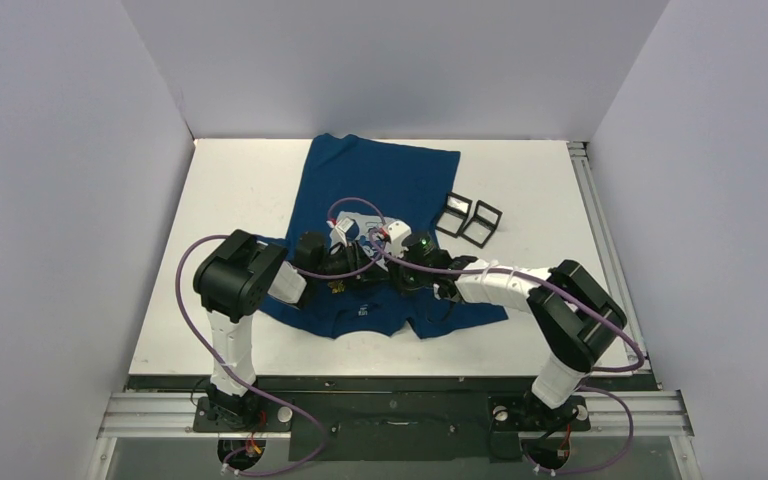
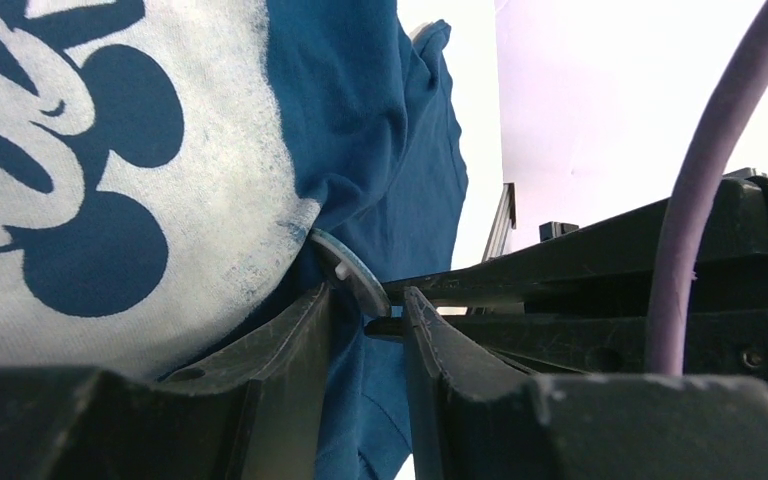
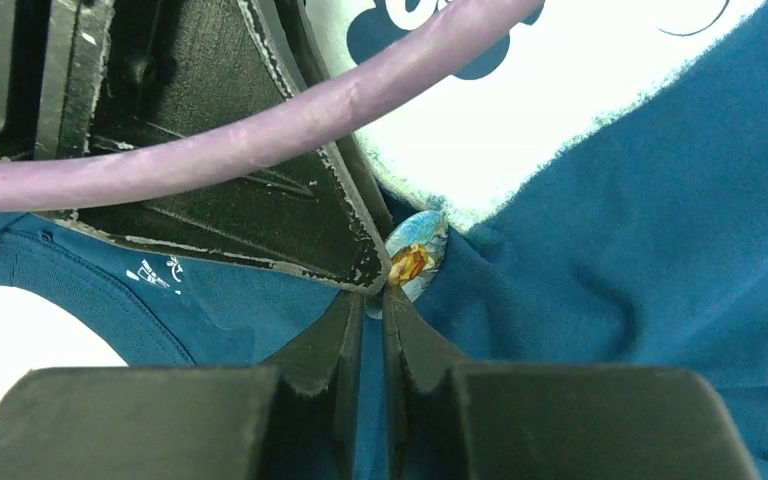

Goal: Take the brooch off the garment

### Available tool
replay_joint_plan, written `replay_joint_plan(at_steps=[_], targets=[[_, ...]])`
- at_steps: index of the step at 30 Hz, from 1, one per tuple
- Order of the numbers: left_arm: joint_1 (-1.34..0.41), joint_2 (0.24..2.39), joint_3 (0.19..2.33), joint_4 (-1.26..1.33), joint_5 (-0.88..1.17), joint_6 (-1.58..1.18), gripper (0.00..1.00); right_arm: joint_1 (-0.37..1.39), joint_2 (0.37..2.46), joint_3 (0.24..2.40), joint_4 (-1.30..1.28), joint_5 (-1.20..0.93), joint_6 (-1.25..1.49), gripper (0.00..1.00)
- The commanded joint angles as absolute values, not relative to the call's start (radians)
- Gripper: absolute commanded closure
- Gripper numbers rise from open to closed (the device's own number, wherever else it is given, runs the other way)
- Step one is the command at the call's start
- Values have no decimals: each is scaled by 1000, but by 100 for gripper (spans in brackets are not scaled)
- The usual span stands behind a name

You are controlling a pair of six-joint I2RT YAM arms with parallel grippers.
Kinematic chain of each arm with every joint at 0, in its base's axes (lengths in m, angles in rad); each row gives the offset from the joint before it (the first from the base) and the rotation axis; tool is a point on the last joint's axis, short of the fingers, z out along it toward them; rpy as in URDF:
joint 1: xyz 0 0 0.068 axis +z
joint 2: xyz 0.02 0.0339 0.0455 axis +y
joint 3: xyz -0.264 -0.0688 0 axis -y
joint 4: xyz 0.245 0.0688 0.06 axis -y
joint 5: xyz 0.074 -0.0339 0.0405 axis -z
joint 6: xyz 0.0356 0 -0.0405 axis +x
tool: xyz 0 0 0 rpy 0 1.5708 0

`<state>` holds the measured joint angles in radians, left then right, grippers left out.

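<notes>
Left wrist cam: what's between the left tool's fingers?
Blue shirt fabric fills the gap between the left tool's fingers, with the brooch's rim at their tips. This shows in the left wrist view.

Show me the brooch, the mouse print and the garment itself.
brooch [image 3: 415, 258]: right wrist view, on its painted oval face.
mouse print [image 2: 230, 170]: left wrist view, on the pale ground beside the ears.
garment [image 1: 380, 175]: top external view, on plain blue cloth at its far end.
</notes>
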<state>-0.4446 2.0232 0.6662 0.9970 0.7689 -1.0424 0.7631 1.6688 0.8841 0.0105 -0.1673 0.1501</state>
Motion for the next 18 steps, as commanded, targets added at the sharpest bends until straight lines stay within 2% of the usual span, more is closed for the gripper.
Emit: replay_joint_plan(at_steps=[1,10,14,18], targets=[[-446,1979,661,1037,776,-1032,70,728,1697,899,65,-190,141,99],[-349,1868,645,935,766,-943,45,678,1624,763,264,-204,134,100],[-318,1798,649,823,748,-827,43,651,1612,739,318,-240,143,100],[-309,1712,729,593,752,-561,42,621,1598,712,325,-293,135,100]])
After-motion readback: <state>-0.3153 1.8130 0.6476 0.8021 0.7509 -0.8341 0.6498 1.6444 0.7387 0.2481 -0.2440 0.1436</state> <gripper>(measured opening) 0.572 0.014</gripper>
